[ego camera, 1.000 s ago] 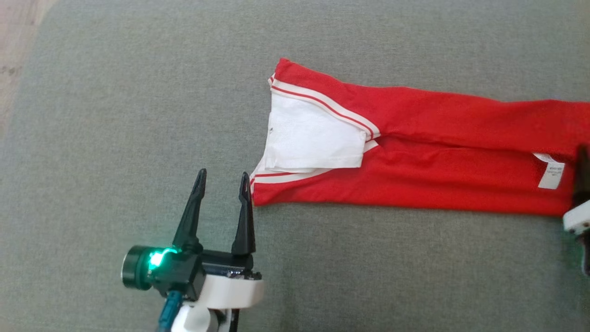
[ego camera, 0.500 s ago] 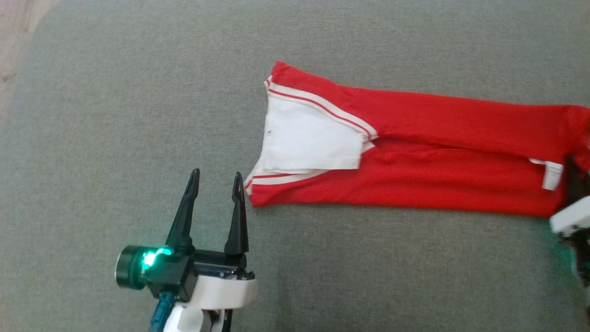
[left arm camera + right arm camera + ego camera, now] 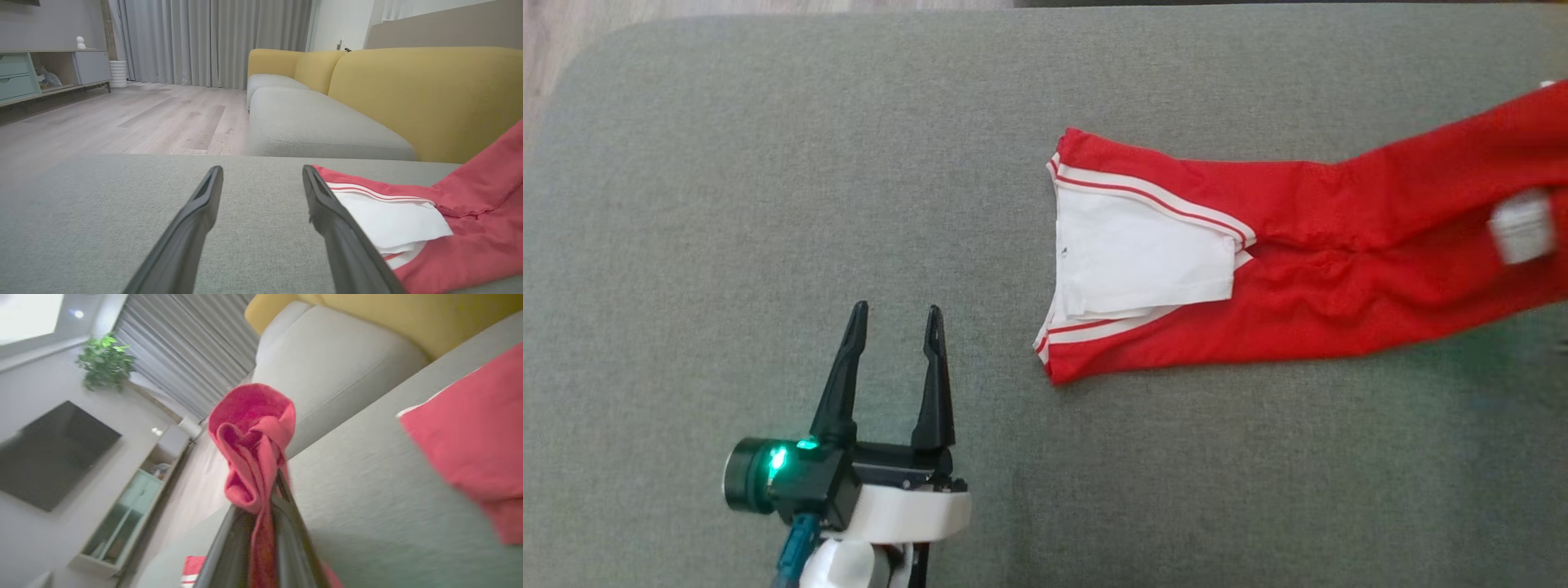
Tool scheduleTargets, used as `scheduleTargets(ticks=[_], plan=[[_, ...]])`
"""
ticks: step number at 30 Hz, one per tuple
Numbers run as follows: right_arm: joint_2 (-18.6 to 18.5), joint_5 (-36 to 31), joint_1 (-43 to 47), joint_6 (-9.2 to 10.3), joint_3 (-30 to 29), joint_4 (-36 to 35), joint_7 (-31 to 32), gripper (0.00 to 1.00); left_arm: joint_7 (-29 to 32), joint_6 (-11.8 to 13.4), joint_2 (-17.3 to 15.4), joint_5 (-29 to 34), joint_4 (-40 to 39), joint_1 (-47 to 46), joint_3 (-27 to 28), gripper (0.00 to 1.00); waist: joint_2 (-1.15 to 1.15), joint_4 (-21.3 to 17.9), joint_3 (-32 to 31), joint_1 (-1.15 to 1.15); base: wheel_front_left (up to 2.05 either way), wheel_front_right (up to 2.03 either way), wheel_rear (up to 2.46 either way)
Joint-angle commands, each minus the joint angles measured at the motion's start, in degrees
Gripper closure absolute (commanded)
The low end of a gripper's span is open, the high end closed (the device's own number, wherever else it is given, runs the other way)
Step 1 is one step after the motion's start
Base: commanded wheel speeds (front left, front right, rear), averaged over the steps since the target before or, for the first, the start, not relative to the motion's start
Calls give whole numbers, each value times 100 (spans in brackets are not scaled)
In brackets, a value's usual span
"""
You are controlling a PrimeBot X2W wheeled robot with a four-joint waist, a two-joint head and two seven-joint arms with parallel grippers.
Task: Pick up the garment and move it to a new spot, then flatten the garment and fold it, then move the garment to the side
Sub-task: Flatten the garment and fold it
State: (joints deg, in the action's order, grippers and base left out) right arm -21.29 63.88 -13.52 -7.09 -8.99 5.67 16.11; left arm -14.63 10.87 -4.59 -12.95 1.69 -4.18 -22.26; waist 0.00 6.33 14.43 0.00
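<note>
You see soft, matt red knit cloth in the garment (image 3: 1298, 318), lying on a coarse-woven grey cushion (image 3: 768, 204) (left gripper (image 3: 894, 310): smooth dark plastic).

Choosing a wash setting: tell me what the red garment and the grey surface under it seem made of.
The red garment looks like soft matte knit, probably cotton jersey: it creases and bunches limply in the right claw. The grey surface seems matte woven upholstery: flecked weave, rounded padded-looking edge.

free: grey cushion (image 3: 686, 204) left of garment (image 3: 1298, 310) | obstacle: yellow backrest (image 3: 416, 94)
</note>
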Motion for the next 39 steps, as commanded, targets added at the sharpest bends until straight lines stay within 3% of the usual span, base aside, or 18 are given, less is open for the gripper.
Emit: scheduleTargets(ticks=[1,8,13,22,23,25,29,33,39], plan=[[175,114,-27,-40,141,-447,196,100,-37,-38,52,74,-144,-59,224,0,0,-9,3,0,0,0,0],[1650,36,-338,-40,634,-789,949,100,-37,-174,133,103,-41,-105,233,0,0,81,-21,0,0,0,0],[1832,112,-524,-40,1013,-471,1050,100,-37,-241,155,73,14,-118,210,0,0,238,-57,0,0,0,0],[1839,918,-1024,-40,2760,457,65,100,-37,-223,169,-110,91,-82,94,0,0,510,-133,0,0,0,0],[1840,935,-1103,-40,2898,566,-34,86,-37,-203,169,-130,90,-82,79,0,0,526,-139,0,0,0,0],[1840,1029,-1250,-40,3103,822,-252,0,-37,-176,169,-159,91,-83,53,0,0,553,-152,0,0,0,0],[1840,1339,-1533,-40,3389,1196,-598,0,-37,-137,170,-191,91,-71,19,0,0,570,-178,0,0,0,0],[1829,1028,-1667,-40,3237,1216,-801,0,-37,-114,170,-190,91,-2,89,0,0,471,-237,0,0,0,0],[1087,-212,-1182,-40,2622,600,-1288,0,-37,-122,170,-148,144,139,267,0,0,223,-510,0,0,0,0]])
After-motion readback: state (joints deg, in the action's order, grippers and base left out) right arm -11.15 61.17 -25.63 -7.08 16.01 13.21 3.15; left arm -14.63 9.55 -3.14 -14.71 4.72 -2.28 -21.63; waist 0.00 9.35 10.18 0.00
